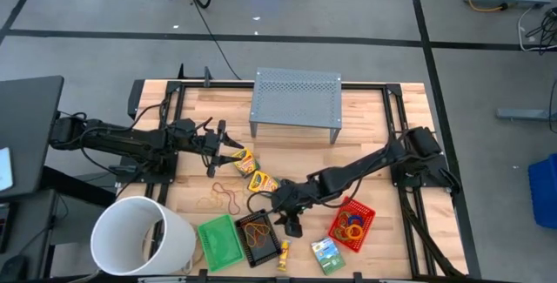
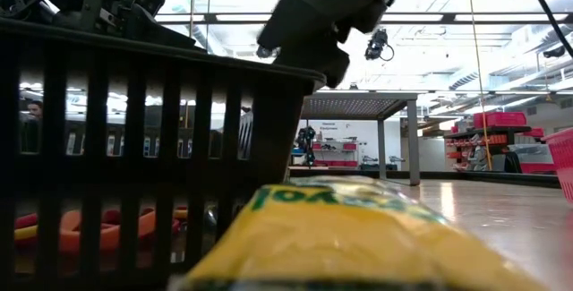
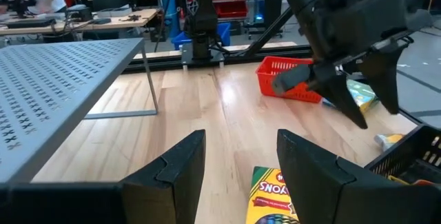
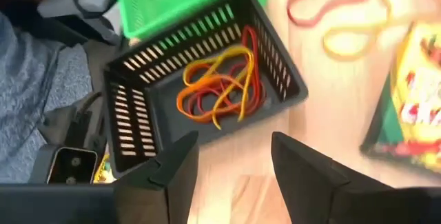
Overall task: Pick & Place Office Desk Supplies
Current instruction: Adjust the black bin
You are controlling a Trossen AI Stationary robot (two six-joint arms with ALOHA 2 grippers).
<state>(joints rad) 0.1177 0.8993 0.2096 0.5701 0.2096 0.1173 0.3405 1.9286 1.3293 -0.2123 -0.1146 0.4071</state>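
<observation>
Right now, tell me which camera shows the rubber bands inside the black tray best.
The right wrist view: it looks into the black tray, where the tangled red, orange and yellow rubber bands show plainly. The high view shows them small and from far. The low view gives only glimpses through the tray's slats. The left wrist view shows just a tray corner.

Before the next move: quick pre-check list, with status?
1. Right claw open, nothing held: ok.
2. Right claw above the black tray: not ok, beside it.
3. Rubber bands inside the black tray: ok.
4. Left claw open, empty: ok.
5. Crayon box ahead of the left claw, between its fingers: ok.
6. More rubber bands loose on the table: not ok.
</observation>
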